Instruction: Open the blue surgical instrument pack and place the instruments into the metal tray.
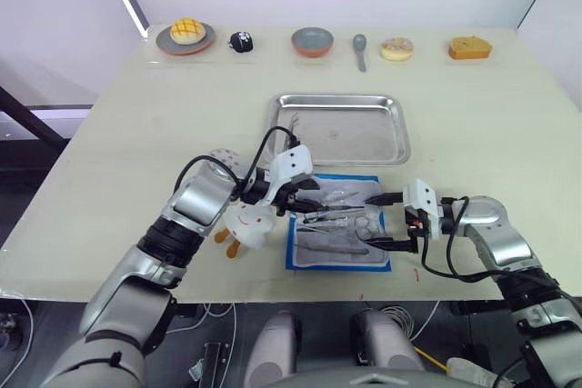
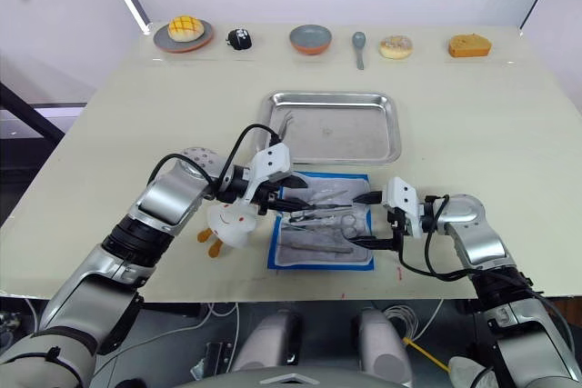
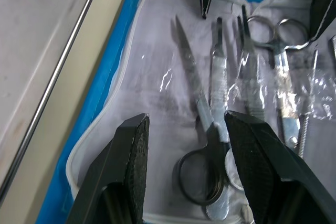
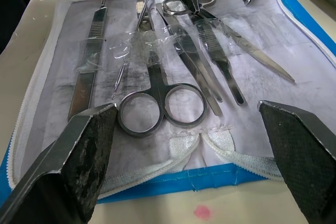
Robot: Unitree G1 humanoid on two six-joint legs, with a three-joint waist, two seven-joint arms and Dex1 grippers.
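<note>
The blue surgical instrument pack (image 1: 293, 241) lies unfolded on the table, its whitish pocketed lining facing up. Several silvery instruments (image 4: 157, 106) rest in it: scissors, forceps, a flat handle. My left gripper (image 3: 188, 120) is open and low over the pack's left side, its fingers (image 3: 131, 171) either side of the ring handles of a pair of scissors (image 3: 202, 184). At the pack's right side my right gripper (image 1: 371, 221) hangs wide open, holding nothing. The metal tray (image 1: 355, 138) sits just beyond the pack, and a thin silvery piece seems to lie at its left end.
A white toy figure (image 1: 245, 226) lies against my left wrist, left of the pack. Along the far edge stand a plate with a bun (image 1: 186, 35), a small black object (image 1: 241, 40), a bowl (image 1: 312, 41), a grey spoon (image 1: 360, 48), a doughnut (image 1: 396, 48) and a cake slice (image 1: 470, 47).
</note>
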